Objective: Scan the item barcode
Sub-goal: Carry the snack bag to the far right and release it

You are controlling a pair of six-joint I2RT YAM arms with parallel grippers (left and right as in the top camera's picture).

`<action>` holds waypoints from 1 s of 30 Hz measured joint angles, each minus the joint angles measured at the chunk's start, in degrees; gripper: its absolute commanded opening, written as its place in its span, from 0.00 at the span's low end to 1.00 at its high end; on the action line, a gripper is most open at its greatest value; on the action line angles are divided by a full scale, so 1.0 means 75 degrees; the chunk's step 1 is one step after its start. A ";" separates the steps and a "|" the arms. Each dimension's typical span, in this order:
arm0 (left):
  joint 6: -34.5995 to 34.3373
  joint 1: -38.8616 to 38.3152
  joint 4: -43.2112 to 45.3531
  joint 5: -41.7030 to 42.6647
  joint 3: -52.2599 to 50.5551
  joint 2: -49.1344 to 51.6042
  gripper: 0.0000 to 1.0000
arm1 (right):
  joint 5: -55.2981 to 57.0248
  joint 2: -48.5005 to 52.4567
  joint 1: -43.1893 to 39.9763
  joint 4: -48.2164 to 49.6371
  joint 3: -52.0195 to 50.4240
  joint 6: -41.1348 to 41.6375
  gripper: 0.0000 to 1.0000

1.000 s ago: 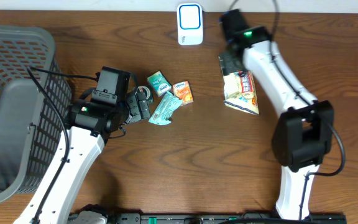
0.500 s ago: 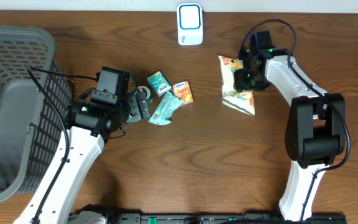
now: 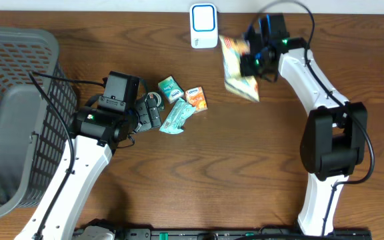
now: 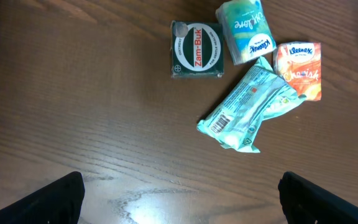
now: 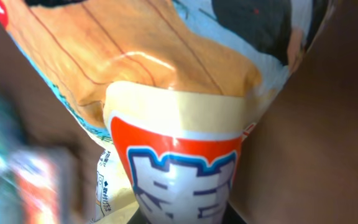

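My right gripper point(image 3: 251, 64) is shut on a yellow and orange snack bag point(image 3: 235, 68), which hangs tilted above the table just right of the white scanner point(image 3: 203, 25). In the right wrist view the bag point(image 5: 166, 93) fills the frame, with red, white and blue print at the pinched end. No barcode on the bag shows. My left gripper point(image 4: 179, 202) stands open high over bare wood, its dark fingertips point(image 4: 58, 199) wide apart with nothing between them. In the overhead view the left gripper point(image 3: 151, 112) sits just left of a cluster of small packs.
Ahead of the left gripper lie a green Zam-Buk tin point(image 4: 196, 50), a green tissue pack point(image 4: 246, 28), an orange Kleenex pack point(image 4: 298, 68) and a teal wrapped packet point(image 4: 250, 106). A grey mesh basket point(image 3: 19, 113) stands at the far left.
The right gripper has closed on the snack bag, lifted it off the table and carried it left toward the scanner. The left arm has not moved.
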 measured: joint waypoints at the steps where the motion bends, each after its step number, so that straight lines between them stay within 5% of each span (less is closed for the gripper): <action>1: 0.0000 0.0000 0.0000 0.0000 0.0000 0.0000 0.98 | -0.0064 0.0000 0.0090 0.0431 0.0221 0.0017 0.01; 14: 0.0000 0.0000 0.0009 -0.0003 0.0000 0.0000 0.98 | 0.1381 0.0055 0.1346 0.5257 0.0490 0.0020 0.01; 22: 0.0000 0.0000 -0.0006 0.0000 0.0000 0.0000 0.98 | 0.2186 0.1192 0.1518 0.8040 0.0519 -0.0562 0.01; 30: 0.0000 0.0000 0.0003 0.0000 0.0000 0.0000 0.98 | 0.2696 0.2092 0.1431 0.8338 0.0501 -0.1075 0.01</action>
